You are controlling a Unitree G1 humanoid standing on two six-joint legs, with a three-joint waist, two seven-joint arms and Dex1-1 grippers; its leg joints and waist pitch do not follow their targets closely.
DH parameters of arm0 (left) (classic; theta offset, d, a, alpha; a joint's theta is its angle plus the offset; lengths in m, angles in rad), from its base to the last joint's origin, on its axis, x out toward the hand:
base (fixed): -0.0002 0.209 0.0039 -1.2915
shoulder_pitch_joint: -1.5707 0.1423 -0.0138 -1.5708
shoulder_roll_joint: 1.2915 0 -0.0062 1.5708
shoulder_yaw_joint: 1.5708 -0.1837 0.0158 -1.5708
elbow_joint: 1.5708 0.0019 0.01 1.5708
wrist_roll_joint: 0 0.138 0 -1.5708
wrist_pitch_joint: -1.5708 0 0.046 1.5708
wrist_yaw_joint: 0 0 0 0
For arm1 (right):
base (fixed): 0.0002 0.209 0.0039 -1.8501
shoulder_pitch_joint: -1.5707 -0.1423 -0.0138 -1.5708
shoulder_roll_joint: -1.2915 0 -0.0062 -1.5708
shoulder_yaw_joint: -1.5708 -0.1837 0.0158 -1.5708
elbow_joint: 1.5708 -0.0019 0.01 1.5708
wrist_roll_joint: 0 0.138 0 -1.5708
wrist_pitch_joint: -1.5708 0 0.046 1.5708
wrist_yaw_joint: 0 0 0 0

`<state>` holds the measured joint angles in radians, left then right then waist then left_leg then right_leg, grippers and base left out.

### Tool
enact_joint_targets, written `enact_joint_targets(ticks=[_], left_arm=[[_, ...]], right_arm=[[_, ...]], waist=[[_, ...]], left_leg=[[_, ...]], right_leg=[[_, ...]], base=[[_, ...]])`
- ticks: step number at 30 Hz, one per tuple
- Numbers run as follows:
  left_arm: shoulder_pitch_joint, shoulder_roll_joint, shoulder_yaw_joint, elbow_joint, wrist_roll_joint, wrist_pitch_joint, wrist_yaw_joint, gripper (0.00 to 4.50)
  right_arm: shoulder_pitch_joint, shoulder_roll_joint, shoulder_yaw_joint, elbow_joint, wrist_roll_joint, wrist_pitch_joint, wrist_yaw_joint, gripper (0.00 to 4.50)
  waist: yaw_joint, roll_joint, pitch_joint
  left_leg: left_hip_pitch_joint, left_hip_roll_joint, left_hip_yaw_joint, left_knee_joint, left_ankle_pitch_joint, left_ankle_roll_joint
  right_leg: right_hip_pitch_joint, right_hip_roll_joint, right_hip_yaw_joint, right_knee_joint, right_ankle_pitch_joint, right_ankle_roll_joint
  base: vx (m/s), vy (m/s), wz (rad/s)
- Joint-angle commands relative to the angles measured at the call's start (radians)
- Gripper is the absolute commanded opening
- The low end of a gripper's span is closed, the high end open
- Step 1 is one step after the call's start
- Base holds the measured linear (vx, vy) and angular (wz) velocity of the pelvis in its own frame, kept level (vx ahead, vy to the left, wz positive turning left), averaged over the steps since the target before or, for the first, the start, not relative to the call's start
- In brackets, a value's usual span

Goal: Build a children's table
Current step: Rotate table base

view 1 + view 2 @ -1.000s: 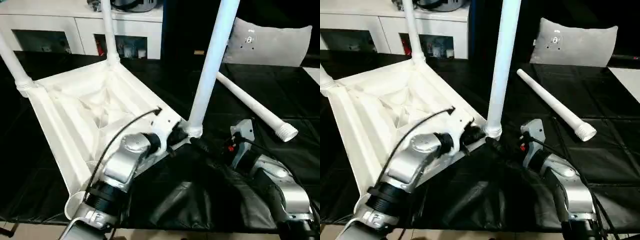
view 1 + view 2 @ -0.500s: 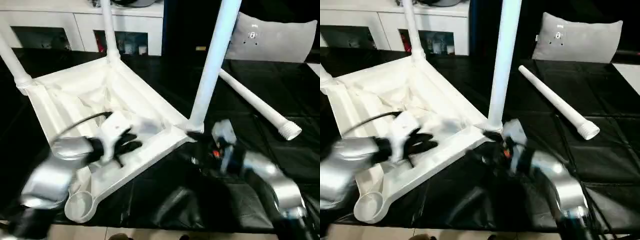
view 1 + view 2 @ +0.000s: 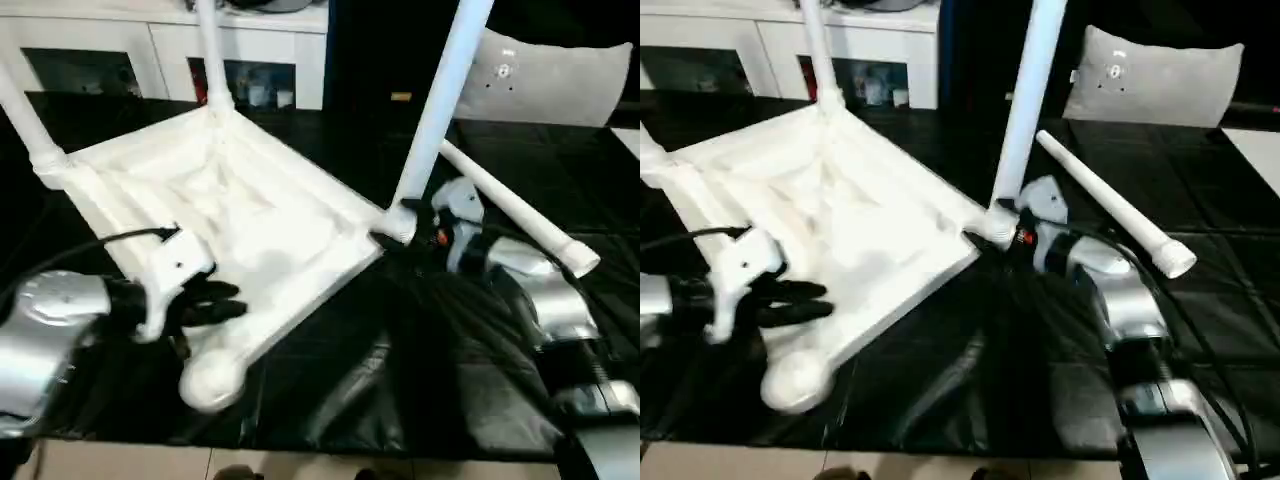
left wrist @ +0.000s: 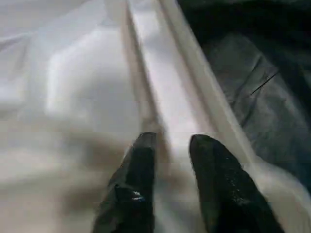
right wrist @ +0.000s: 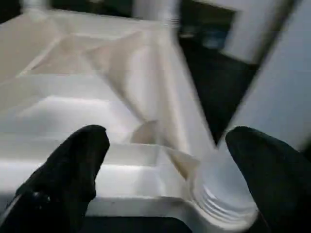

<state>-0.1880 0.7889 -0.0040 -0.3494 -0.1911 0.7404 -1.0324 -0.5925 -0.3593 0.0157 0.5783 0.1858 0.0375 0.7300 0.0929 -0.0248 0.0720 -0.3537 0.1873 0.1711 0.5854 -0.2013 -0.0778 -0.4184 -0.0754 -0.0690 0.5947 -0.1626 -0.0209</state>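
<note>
Item: table top [image 3: 250, 215], upturned, three legs seated; my left gripper [image 3: 222, 302] has swung off the near leg [image 3: 440, 110] to the near rim, fingers narrowly parted, empty; my right gripper [image 5: 165, 165] has closed in, spread wide around that leg's base; fourth leg [image 3: 515, 210] and its open socket [image 3: 210, 378] pending.

The white table top [image 3: 250, 215] lies upside down, ribs up, just ahead of the left hand [image 3: 215, 305]. Three legs [image 3: 440, 110] stand in corner sockets; the fourth leg [image 3: 515, 210] lies loose beyond the right hand [image 3: 400, 235].
</note>
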Motion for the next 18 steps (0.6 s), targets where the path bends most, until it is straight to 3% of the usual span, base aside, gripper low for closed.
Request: enact_joint_targets(ticks=[1, 5, 6, 8, 10, 12, 13, 15, 18], left_arm=[[-0.004, 0.015, 0.015, -0.011, 0.005, 0.000, 0.008, 1.78], [-0.011, 0.045, 0.003, 0.015, 0.046, -0.011, 0.023, 2.12], [-0.025, 0.056, -0.006, 0.050, 0.088, -0.042, 0.056, 2.12], [-0.036, 0.052, -0.007, 0.066, 0.094, -0.046, 0.075, 2.45], [-0.047, 0.056, -0.018, 0.081, 0.095, -0.041, 0.085, 2.45], [-0.048, 0.082, -0.058, 0.102, 0.120, -0.035, 0.088, 2.25], [-0.047, 0.087, -0.071, 0.112, 0.133, -0.038, 0.090, 2.25], [-0.048, 0.087, -0.086, 0.123, 0.144, -0.038, 0.091, 2.09], [-0.053, 0.088, -0.149, 0.169, 0.180, -0.054, 0.075, 1.88]], right_arm=[[0.027, 0.006, 0.008, -0.016, 0.004, -0.010, 0.048, 4.50], [0.103, 0.007, 0.052, -0.107, 0.000, 0.024, 0.100, 4.50], [0.162, 0.004, 0.080, -0.175, 0.002, 0.053, 0.114, 4.50], [0.178, 0.002, 0.093, -0.188, 0.004, 0.058, 0.110, 4.50], [0.196, 0.002, 0.107, -0.191, -0.012, 0.065, 0.089, 4.50], [0.220, 0.018, 0.109, -0.204, -0.050, 0.104, 0.034, 4.50], [0.226, 0.027, 0.108, -0.215, -0.055, 0.120, 0.017, 4.50], [0.230, 0.037, 0.110, -0.220, -0.064, 0.128, -0.004, 4.50], [0.224, 0.077, 0.127, -0.207, -0.096, 0.171, -0.095, 4.50]], waist=[[-0.006, 0.005, -0.060], [-0.007, 0.005, -0.060], [-0.007, 0.002, -0.060], [-0.007, 0.005, -0.060], [-0.006, 0.010, -0.063], [-0.008, 0.009, -0.062], [-0.008, 0.013, -0.061], [-0.008, 0.013, -0.059], [-0.007, 0.017, -0.061]], left_leg=[[0.002, 0.032, -0.001, -0.070, -0.151, 0.038], [0.000, 0.034, -0.005, -0.072, -0.162, 0.043], [-0.002, 0.033, -0.005, -0.071, -0.157, 0.045], [-0.001, 0.033, -0.006, -0.073, -0.164, 0.042], [0.001, 0.034, -0.007, -0.072, -0.164, 0.031], [0.002, 0.034, -0.008, -0.073, -0.172, 0.021], [0.002, 0.033, -0.008, -0.074, -0.173, 0.019], [0.005, 0.032, -0.007, -0.074, -0.193, 0.015], [0.005, 0.032, -0.008, -0.075, -0.173, 0.006]], right_leg=[[0.057, -0.056, 0.049, -0.056, -0.253, -0.217], [0.058, -0.057, 0.049, -0.058, -0.273, -0.195], [0.061, -0.055, 0.049, -0.061, -0.281, -0.184], [0.058, -0.054, 0.048, -0.062, -0.302, -0.170], [0.056, -0.057, 0.049, -0.060, -0.294, -0.180], [0.056, -0.055, 0.048, -0.058, -0.285, -0.188], [0.056, -0.055, 0.049, -0.058, -0.284, -0.187], [0.053, -0.057, 0.050, -0.064, -0.321, -0.173], [0.052, -0.054, 0.050, -0.058, -0.274, -0.184]], base=[[0.000, 0.000, 0.00], [0.000, 0.000, 0.00], [0.000, 0.000, 0.00], [0.000, 0.000, 0.00], [0.000, 0.000, 0.00], [0.000, 0.000, 0.00], [0.000, 0.000, 0.00], [0.000, 0.000, 0.00], [0.000, 0.000, 0.00]])
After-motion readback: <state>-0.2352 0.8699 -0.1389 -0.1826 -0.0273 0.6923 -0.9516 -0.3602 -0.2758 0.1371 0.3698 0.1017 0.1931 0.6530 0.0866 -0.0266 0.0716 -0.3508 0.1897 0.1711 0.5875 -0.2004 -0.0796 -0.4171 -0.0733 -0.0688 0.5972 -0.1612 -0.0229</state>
